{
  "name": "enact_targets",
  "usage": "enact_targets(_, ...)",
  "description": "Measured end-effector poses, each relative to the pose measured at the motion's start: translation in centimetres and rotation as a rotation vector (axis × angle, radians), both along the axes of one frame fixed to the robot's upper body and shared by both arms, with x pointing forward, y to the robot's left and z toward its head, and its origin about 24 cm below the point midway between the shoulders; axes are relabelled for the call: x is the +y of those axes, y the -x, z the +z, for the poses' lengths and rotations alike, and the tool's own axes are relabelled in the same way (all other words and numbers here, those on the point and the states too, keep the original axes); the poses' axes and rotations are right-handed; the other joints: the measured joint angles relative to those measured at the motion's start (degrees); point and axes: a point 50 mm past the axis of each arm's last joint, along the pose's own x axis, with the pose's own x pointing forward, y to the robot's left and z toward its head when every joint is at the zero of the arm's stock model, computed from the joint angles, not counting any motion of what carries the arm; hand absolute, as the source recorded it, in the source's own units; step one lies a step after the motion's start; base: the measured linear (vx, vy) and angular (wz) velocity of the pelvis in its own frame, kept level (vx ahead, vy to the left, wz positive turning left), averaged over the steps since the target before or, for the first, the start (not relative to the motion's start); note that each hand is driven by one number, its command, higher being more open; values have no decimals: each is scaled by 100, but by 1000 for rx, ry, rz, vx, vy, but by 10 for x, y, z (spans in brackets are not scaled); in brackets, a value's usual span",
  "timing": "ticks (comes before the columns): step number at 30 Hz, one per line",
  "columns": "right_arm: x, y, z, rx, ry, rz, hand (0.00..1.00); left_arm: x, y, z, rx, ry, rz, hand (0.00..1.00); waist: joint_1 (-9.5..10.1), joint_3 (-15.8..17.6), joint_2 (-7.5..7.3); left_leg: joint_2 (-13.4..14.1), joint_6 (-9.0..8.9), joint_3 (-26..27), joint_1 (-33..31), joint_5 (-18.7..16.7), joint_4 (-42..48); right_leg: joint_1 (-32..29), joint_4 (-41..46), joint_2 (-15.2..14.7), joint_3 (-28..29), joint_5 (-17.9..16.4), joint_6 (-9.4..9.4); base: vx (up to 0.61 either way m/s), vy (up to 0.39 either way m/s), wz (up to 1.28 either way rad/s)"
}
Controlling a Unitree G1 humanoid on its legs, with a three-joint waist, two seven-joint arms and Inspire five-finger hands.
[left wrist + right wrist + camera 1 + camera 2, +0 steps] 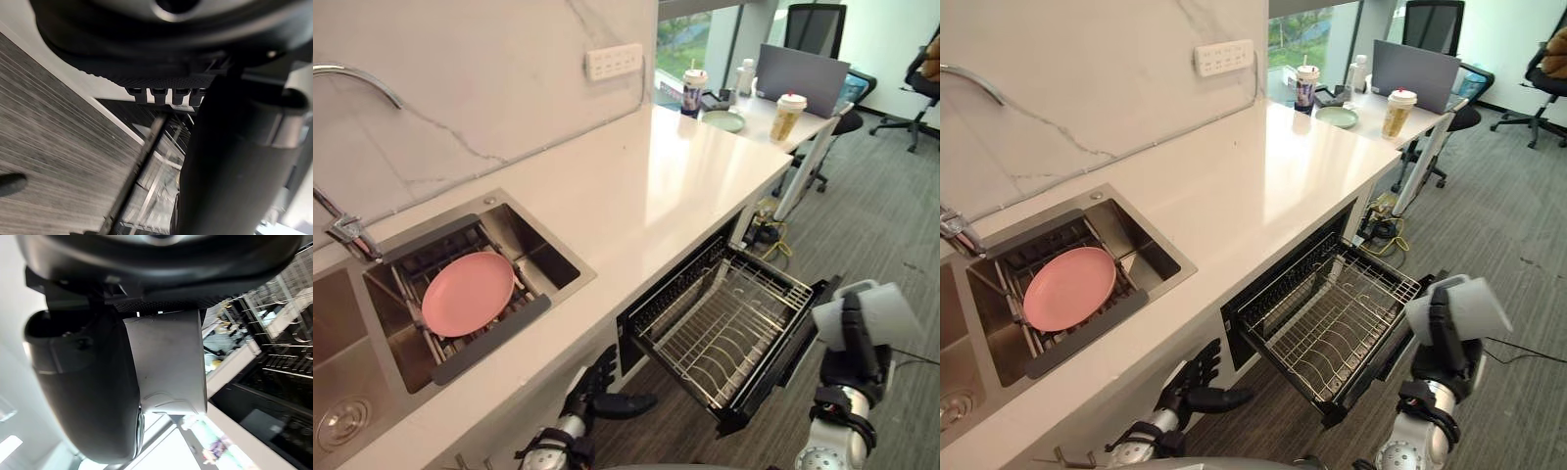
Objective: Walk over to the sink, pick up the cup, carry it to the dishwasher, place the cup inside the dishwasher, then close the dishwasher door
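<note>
My right hand [858,354] is curled round a pale grey cup [886,305], held on its side just right of the open dishwasher door. The right wrist view shows the cup [168,357] pressed between the thumb and the palm. The dishwasher [646,315] stands open under the counter with its wire rack [724,323] pulled out and bare. My left hand [595,390] hangs low in front of the cabinet, left of the rack, its fingers loosely spread and holding nothing. The steel sink [524,250] lies at the left of the counter.
A pink plate [468,292] rests on a drain rack in the sink, with a tap [347,230] behind. On a desk beyond the counter [685,166] stand paper cups [788,116], a green plate [722,120] and a laptop [800,76]. Office chairs stand on the carpet beyond.
</note>
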Motion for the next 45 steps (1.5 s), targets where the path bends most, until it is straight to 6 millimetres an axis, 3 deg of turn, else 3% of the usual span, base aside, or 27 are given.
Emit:
enact_targets(4,-2,-12,2,62,95,104,0,23,20,-15,119,-78,68,100,57,58,7,-43,2,-128,9,17,0,104,-28,-33,-133,-18,25,-3,-5,15)
enact_targets(8,-7,-20,4,132,185,173,0,26,34,-28,248,-114,114,100,108,169,16,-90,36,-302,19,58,-3,229,-28,-78,-319,-36,48,-29,2,22)
enact_targets(12,4,-36,-7,274,239,300,0,36,38,-38,382,-151,268,100,157,223,44,-87,33,-429,-9,100,-31,263,9,-73,-441,-57,42,-60,-6,16)
enact_targets(15,10,-36,-20,393,258,362,0,42,40,-40,427,-153,330,100,217,263,66,-100,28,-591,-100,132,-32,270,27,-78,-603,-86,44,-34,-9,27)
enact_targets(18,13,-36,-32,513,280,413,0,47,40,-40,439,-147,382,100,288,339,90,-109,26,-710,-159,151,-31,292,35,-76,-726,-100,47,3,-9,23)
enact_targets(22,5,-40,-39,640,336,449,0,50,38,-38,398,-156,388,100,304,509,248,-141,53,-837,-274,196,-5,266,37,-89,-865,-107,56,14,-4,18)
enact_targets(27,-15,-62,-22,689,477,441,0,50,30,-36,354,-124,388,100,307,936,480,-123,61,-971,-565,316,17,25,207,-93,-977,-120,37,-26,0,16)
enact_targets(31,-24,-81,-6,697,572,420,0,50,26,-34,326,-104,344,100,384,1289,557,-76,63,-1067,-806,400,85,-247,467,-113,-1033,-186,-4,-67,-6,12)
enact_targets(36,-26,-88,-4,784,720,467,0,47,23,-33,308,-74,374,100,439,1392,636,-93,70,-1175,-879,440,112,-356,746,-173,-1094,-310,-17,-50,-3,10)
enact_targets(41,-23,-91,-9,831,756,525,0,47,15,-32,309,-142,397,100,453,1530,702,-92,64,-1314,-991,540,100,-458,935,-199,-1219,-389,-34,-55,-12,15)
enact_targets(42,-21,-93,-10,834,767,542,100,47,14,-32,312,-155,400,100,453,1557,710,-87,62,-1327,-1017,557,97,-488,962,-199,-1231,-393,-40,-51,-23,11)
enact_targets(45,-13,-100,-10,849,811,604,100,47,9,-31,315,-172,407,100,473,1661,733,-84,53,-1339,-1022,582,87,-502,1000,-202,-1242,-401,-47,-45,-23,3)
